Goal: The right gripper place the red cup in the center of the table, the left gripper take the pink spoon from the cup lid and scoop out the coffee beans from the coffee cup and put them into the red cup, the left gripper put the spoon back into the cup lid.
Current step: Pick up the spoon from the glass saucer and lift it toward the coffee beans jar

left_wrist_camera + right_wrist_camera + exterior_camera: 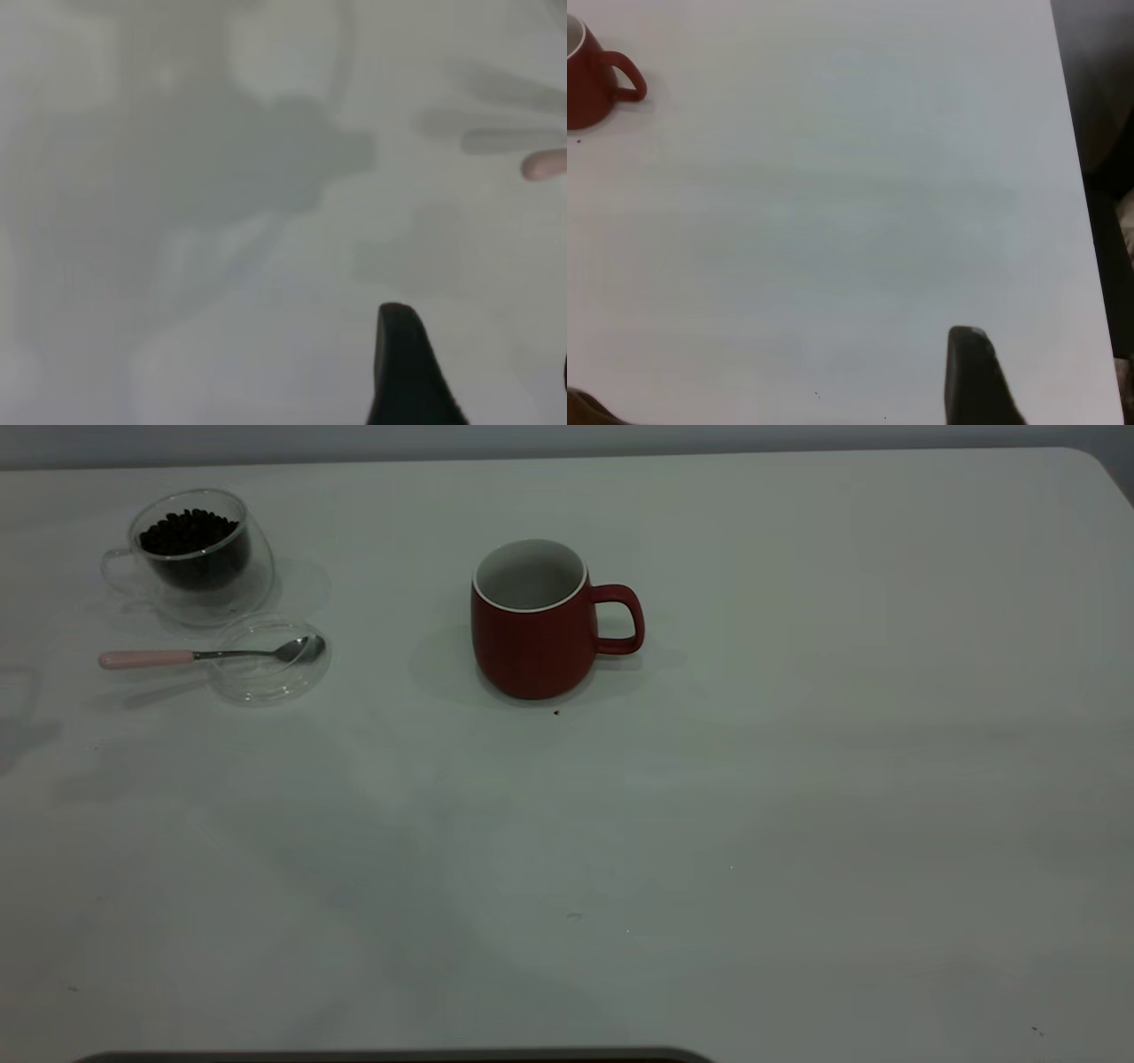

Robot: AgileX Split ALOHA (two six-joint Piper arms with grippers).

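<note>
Cups: two were counted on the table (797, 824), one red cup (532, 631) and one coffee cup (197, 556).
Red cup: a rounded, matte dark-red body was seen, with a white interior and rim and a red loop handle turned toward the right arm's side; it was placed upright near the middle of the table's far half, well apart from the glass items. Its inside was seen as bare white. In the right wrist view it was caught at the frame's edge (592, 81).
Coffee cup: clear double-walled glass with a transparent loop handle was noted, standing upright at the far left of the table.
Coffee beans (190, 531): one dark, nearly black heap was held inside the coffee cup, filling it close to the rim.
Cup lid (266, 677): one flat transparent disc with a raised rim was found just beside the coffee cup, on its near side.
Pink spoon (204, 654): one was counted; its silver bowl was laid in the lid, its pale pink handle stuck out past the rim toward the left.
Left gripper (416, 372): one black finger was seen above bare table, nothing held; the opening could not be told.
Right gripper (979, 381): one black finger was seen over bare table, far from the red cup, nothing held; the opening could not be told.
</note>
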